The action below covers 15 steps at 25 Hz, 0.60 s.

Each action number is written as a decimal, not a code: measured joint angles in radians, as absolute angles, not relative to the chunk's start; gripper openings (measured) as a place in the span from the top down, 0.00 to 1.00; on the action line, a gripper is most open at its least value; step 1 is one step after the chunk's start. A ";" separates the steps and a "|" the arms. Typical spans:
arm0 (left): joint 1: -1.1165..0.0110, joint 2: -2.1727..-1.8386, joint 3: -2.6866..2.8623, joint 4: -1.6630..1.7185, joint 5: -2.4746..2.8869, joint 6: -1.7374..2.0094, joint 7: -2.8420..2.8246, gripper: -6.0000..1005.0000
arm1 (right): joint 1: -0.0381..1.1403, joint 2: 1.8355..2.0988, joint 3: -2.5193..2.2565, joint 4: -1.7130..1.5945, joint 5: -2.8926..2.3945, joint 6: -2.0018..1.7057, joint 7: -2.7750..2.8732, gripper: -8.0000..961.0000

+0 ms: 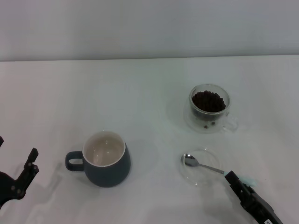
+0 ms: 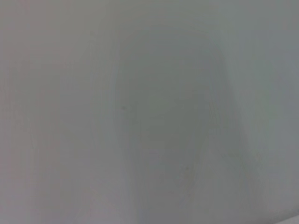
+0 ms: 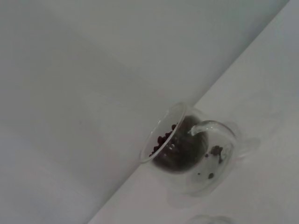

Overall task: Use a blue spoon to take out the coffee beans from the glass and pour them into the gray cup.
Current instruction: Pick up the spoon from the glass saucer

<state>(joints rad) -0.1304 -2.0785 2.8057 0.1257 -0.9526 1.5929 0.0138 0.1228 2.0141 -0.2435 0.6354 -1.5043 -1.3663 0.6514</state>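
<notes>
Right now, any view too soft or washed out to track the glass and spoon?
Head view: even light, glass and coffee beans distinct; the clear dish under the blue spoon is faint against the white table. Left wrist view: featureless grey blur with a soft shadow, nothing usable. Right wrist view: tilted, glass soft but readable, beans dark inside.

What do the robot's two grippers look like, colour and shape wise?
Both are matte black. The left gripper at the near left edge shows angular, blocky linkage bars with small round fasteners. The right gripper at the near right edge is a slim, tapering black body with a small white label near its base.
</notes>
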 joint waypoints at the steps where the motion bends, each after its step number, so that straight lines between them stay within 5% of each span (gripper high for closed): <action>1: -0.130 -2.079 2.806 0.126 -0.953 1.593 0.014 0.24 | 0.123 2.014 -0.244 0.635 -1.509 -1.368 0.652 0.51; 15: -0.132 -2.077 2.806 0.126 -0.953 1.592 0.014 0.24 | 0.133 2.013 -0.244 0.635 -1.525 -1.359 0.672 0.52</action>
